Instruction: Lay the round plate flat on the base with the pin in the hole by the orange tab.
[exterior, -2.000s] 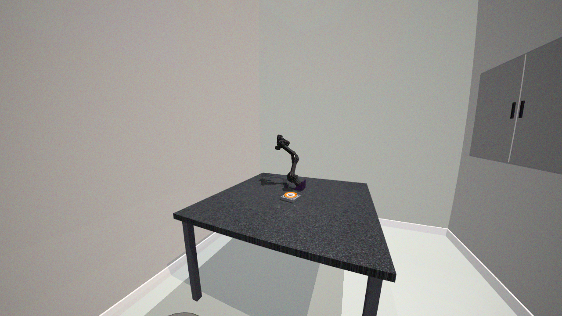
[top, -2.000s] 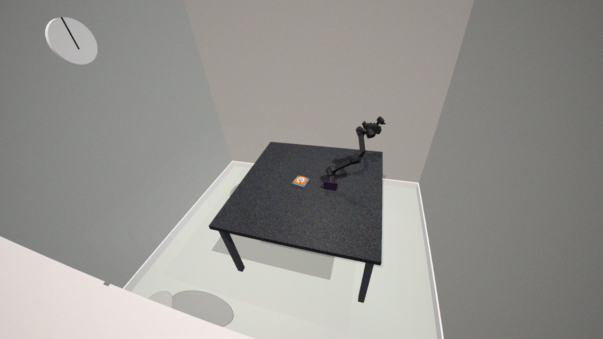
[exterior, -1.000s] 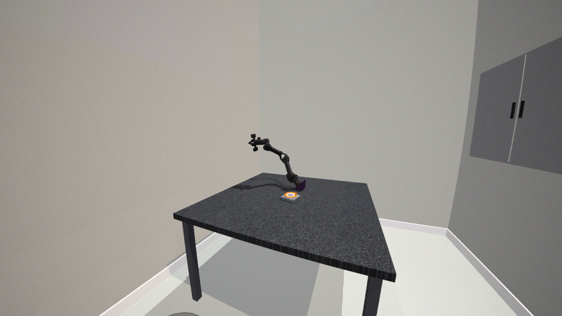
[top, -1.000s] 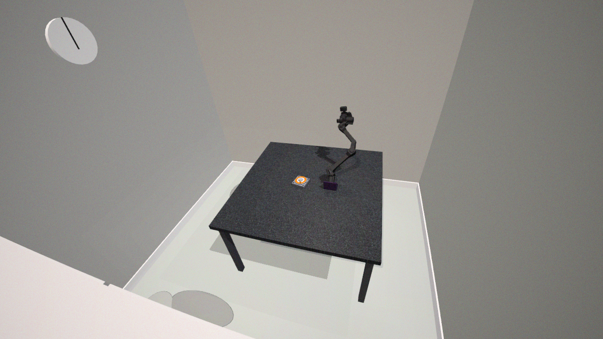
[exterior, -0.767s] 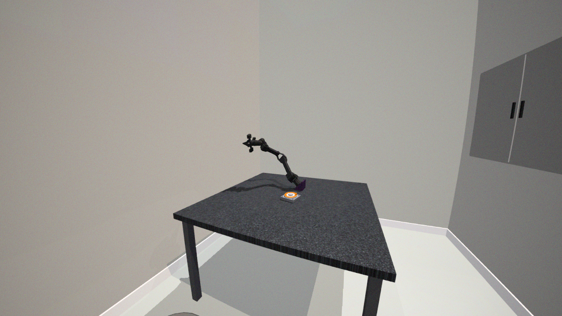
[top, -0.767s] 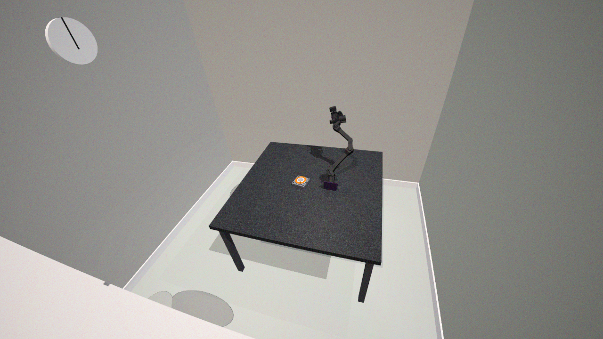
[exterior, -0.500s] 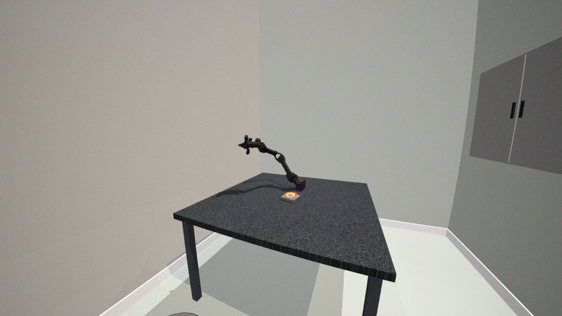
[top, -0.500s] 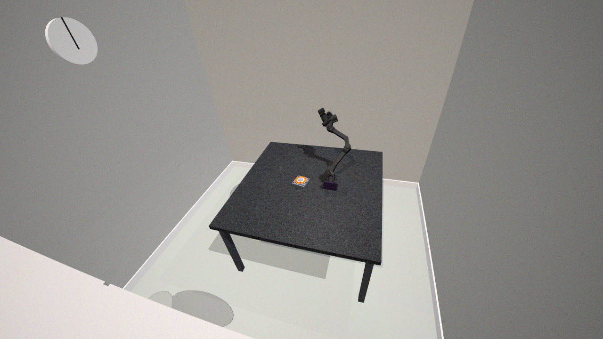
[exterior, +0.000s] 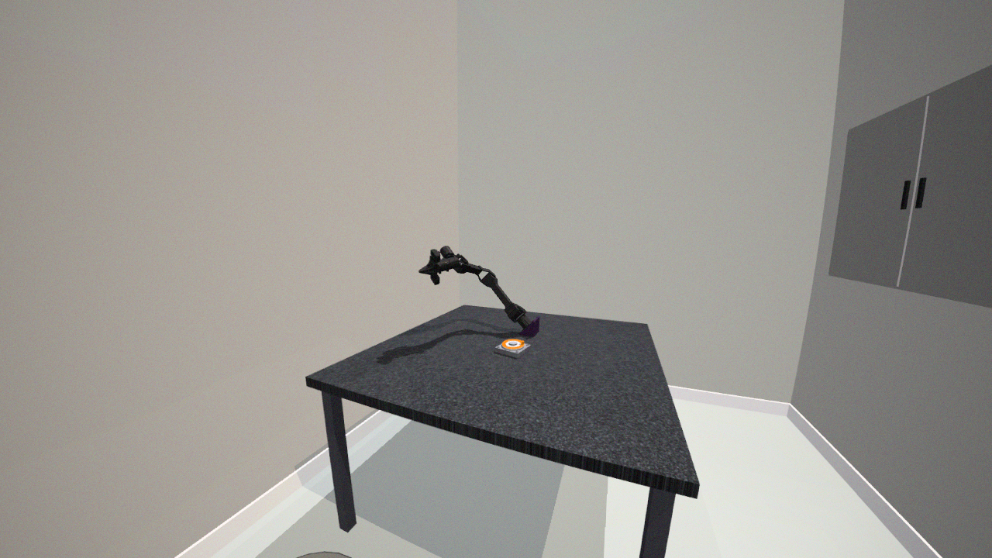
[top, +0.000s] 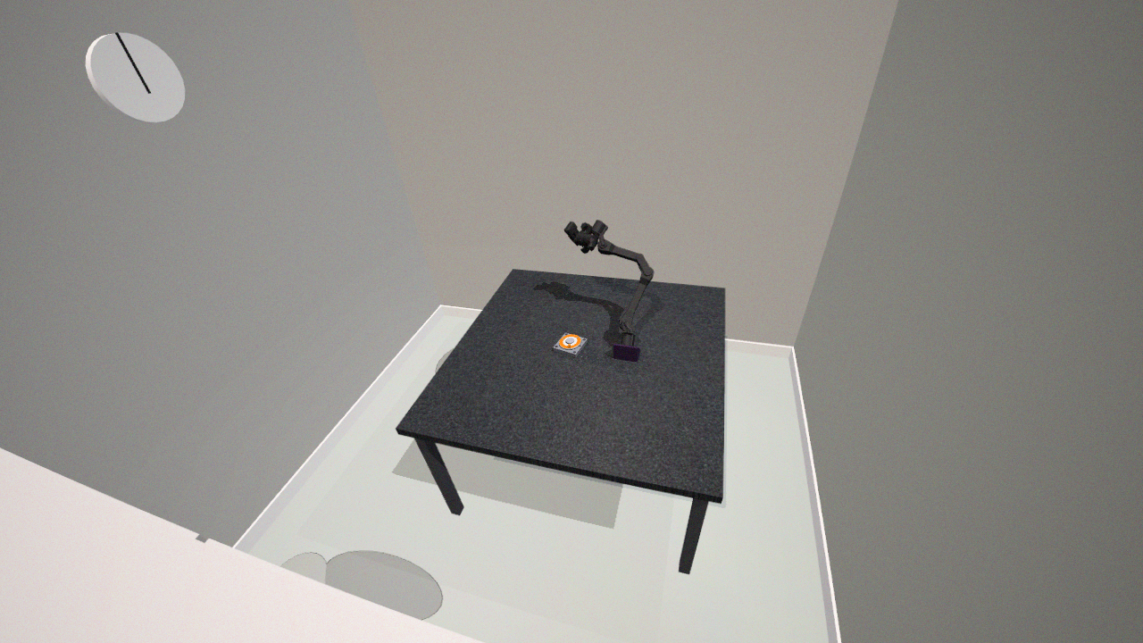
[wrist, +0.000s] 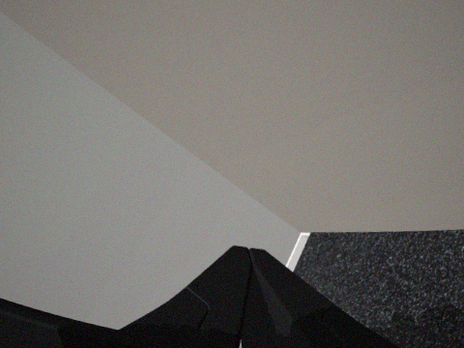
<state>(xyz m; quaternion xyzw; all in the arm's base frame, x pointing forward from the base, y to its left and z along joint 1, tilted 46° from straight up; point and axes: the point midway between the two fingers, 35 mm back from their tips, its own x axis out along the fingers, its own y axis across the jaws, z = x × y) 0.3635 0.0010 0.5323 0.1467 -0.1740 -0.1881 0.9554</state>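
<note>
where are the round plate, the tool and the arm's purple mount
round plate [top: 569, 342]: top view, on its orange ring.
tool [wrist: 250, 250]: wrist view, where the shut fingertips meet, holding nothing.
purple mount [top: 625, 352]: top view, on the block's top face.

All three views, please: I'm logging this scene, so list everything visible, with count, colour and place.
Table: one, dark speckled top, black legs, room centre.
Base: one, grey square, on the table beside the arm's mount.
Plate: one, orange ring with white centre, on the base; pin and hole too small to tell.
Clock: one, white with a black hand, on the grey wall.
Cabinet: one, grey, two doors with dark handles, on the side wall.
Mount: one, purple, on the table.
Arm: one, black, rising from the mount, reaching over the table's far edge.
End effector: one, black, shut on nothing, high above the table, away from the plate.
</note>
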